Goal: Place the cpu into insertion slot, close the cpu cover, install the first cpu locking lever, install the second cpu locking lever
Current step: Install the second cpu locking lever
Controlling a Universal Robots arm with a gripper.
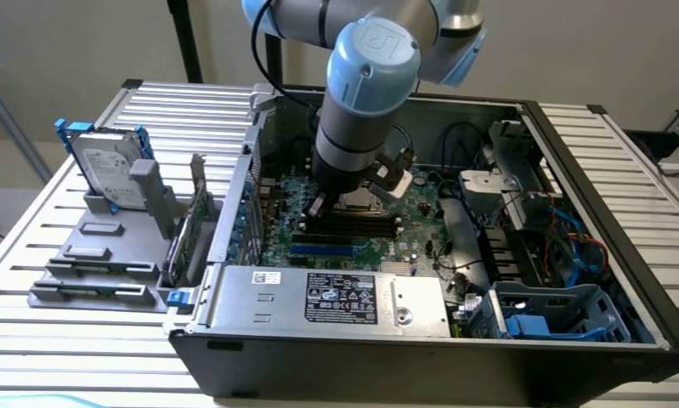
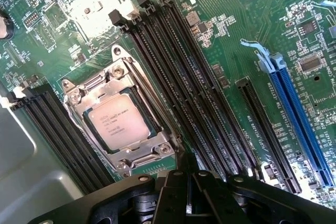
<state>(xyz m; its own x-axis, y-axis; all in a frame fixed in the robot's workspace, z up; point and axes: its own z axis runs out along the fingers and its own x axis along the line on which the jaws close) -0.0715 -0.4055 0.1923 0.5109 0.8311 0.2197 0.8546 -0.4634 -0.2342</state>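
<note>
Fingers on your gripper [image 2: 190, 203] are pressed tight together, and they hold nothing. In the wrist view the gripper's black body sits at six o'clock. The cpu [image 2: 116, 125] lies flat in the insertion slot [image 2: 140, 102], up at about ten o'clock from the gripper, near but not touching. The cpu cover [image 2: 86, 94] is down around the chip like a shiny frame. Long black memory slots [image 2: 173, 72] run just beside the socket, and a blue card slot [image 2: 302, 114] lies at three o'clock. In the exterior view your arm [image 1: 362, 93] reaches down into the open computer case [image 1: 611, 280], over the green motherboard [image 1: 277, 242]. A hard drive [image 1: 107, 170] stands in a grey rack at nine o'clock from the case.
</note>
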